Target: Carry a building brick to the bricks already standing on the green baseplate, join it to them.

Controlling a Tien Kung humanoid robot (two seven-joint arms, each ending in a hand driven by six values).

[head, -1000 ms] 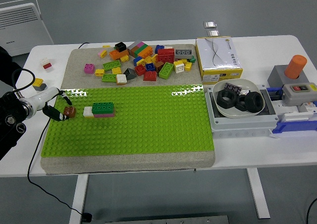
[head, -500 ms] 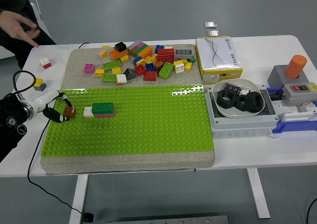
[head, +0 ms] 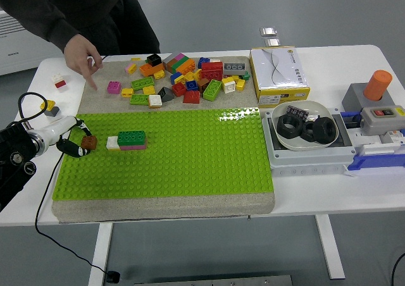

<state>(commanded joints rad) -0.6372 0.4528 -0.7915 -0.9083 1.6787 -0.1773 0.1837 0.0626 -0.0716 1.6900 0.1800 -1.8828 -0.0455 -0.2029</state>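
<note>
Brown brick [head: 88, 142] pinched in the left hand [head: 71, 138] — just beside the white-and-green bricks [head: 127, 140] on the green baseplate [head: 171, 166].

The robot's left arm comes in from the lower left edge, black casing low over the table, forearm pointing right. Its left hand [head: 71, 140] is curled, the dark fingers [head: 68, 148] pinched round a small brown brick [head: 88, 142] at their tips. No right arm anywhere in the head view. At the top left, a person's dark-sleeved arm reaches down, hand [head: 81, 57] open, fingers pointing down at the table.
</note>
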